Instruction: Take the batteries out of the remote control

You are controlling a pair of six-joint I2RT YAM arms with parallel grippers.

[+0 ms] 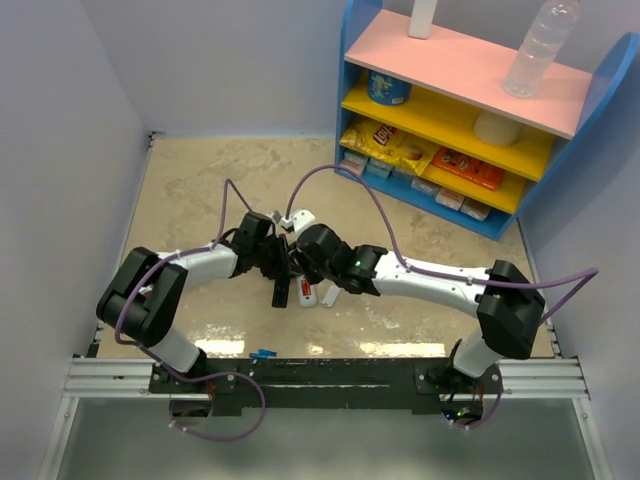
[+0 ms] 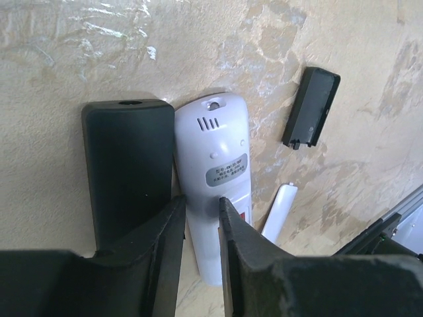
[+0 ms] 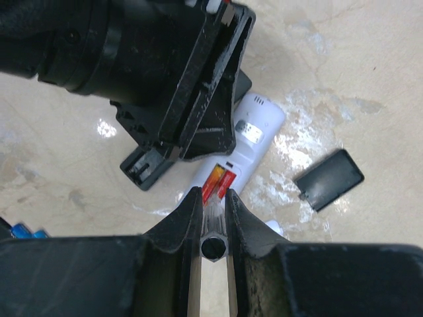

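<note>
where right gripper (image 3: 212, 200) points, batteries (image 3: 219, 179) lie.

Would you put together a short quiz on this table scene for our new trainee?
1. True or false: the white remote lies buttons up.
2. The batteries in it are: A blue, B orange-red, C green.
3. How many loose covers lie on the table?
Key: 1 false, its back faces up; 2 B; 3 two, the black cover and the white cover.

On the marbled table (image 2: 79, 59) lie black remote (image 2: 125, 165), white remote (image 2: 215, 152), black cover (image 2: 311, 107), white cover (image 2: 279, 208).
</note>
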